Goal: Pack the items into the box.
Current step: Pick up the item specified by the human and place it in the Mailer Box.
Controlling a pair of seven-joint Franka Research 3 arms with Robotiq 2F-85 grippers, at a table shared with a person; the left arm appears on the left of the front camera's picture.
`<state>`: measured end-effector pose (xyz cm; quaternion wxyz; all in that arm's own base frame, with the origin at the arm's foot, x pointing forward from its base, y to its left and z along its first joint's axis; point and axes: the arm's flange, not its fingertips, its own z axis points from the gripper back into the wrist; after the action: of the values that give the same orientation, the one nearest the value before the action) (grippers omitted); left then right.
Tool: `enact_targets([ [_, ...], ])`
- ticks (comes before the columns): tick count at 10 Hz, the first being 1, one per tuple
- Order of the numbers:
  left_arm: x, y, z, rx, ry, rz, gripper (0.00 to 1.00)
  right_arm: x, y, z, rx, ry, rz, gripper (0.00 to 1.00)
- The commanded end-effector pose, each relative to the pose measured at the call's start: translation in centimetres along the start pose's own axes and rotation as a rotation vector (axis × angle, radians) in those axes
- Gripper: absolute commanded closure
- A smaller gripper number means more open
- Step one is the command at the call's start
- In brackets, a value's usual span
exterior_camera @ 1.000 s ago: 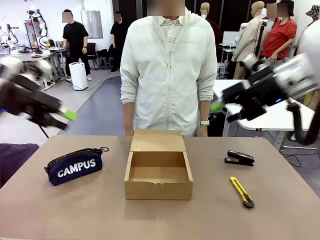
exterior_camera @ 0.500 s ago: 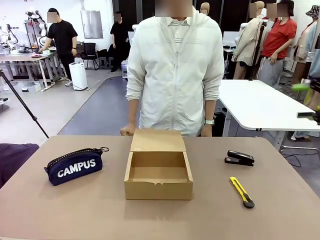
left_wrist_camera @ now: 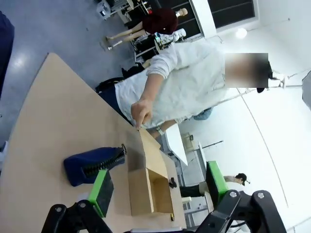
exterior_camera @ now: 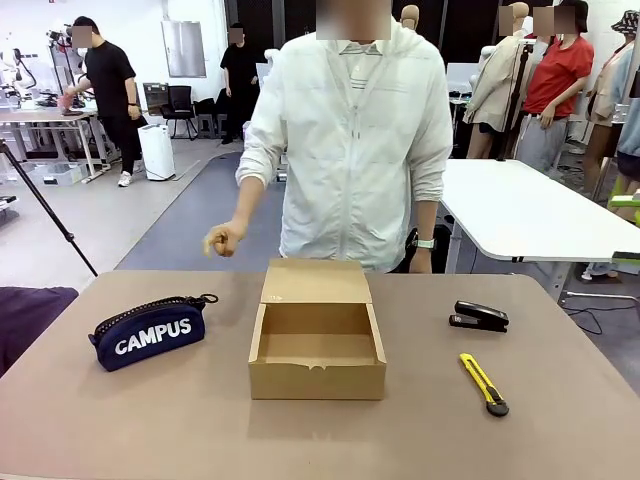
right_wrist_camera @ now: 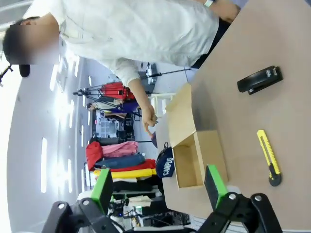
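Front view: the box [exterior_camera: 317,381] sits mid-table with its flap lid open toward the person and its inside empty. The pouch [exterior_camera: 148,333] lies well apart on the robot's left, its long axis across the table and slightly tilted. The utility knife [exterior_camera: 484,383] lies well apart on the robot's right, its long axis running roughly near-to-far, just nearer than a black stapler [exterior_camera: 479,316]. The person's hand [exterior_camera: 224,239] is raised above the far edge, touching nothing. Left wrist view: the left gripper [left_wrist_camera: 158,180], jaws spread wide and empty, hangs high, with the pouch ahead of its fingers; this arm is judged the nearer to it. Right wrist view: the right gripper [right_wrist_camera: 158,180], likewise agape and empty, is nearer the knife.
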<state>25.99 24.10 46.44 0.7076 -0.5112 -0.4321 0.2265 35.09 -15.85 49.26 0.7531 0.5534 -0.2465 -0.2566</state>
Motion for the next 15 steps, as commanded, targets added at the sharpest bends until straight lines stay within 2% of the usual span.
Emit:
enact_targets([
  [1, -0.1, -0.6, 0.3, -0.006, 0.011, -0.004, 0.0, -0.2, 1.0, 0.3, -0.003, 0.013, 0.017, 0.0],
  [8, -0.2, -0.5, 0.3, 0.007, 0.012, -0.012, 0.0, -0.2, 1.0, 0.3, -0.003, 0.013, 0.017, 0.0],
  [9, 0.2, -2.0, -2.6, 0.089, 0.126, -0.075, 0.0, -0.2, 1.0, 0.3, -0.003, 0.013, 0.017, 0.0],
  [11, 0.5, -6.8, -12.3, 0.343, 0.353, -0.267, 0.0, -0.2, 1.0, 0.3, -0.003, 0.013, 0.017, 0.0],
  [12, -0.6, -8.9, -17.2, 0.498, 0.44, -0.384, 0.0, -0.2, 1.0, 0.3, -0.003, 0.013, 0.017, 0.0],
  [14, -4.7, -11.1, -26.1, 0.88, 0.536, -0.602, 0.0, -0.2, 1.0, 0.3, -0.003, 0.013, 0.017, 0.0],
  [15, -6.5, -11.0, -28.9, 1.011, 0.504, -0.68, 0.0, -0.2, 1.0, 0.3, -0.003, 0.013, 0.017, 0.0],
])
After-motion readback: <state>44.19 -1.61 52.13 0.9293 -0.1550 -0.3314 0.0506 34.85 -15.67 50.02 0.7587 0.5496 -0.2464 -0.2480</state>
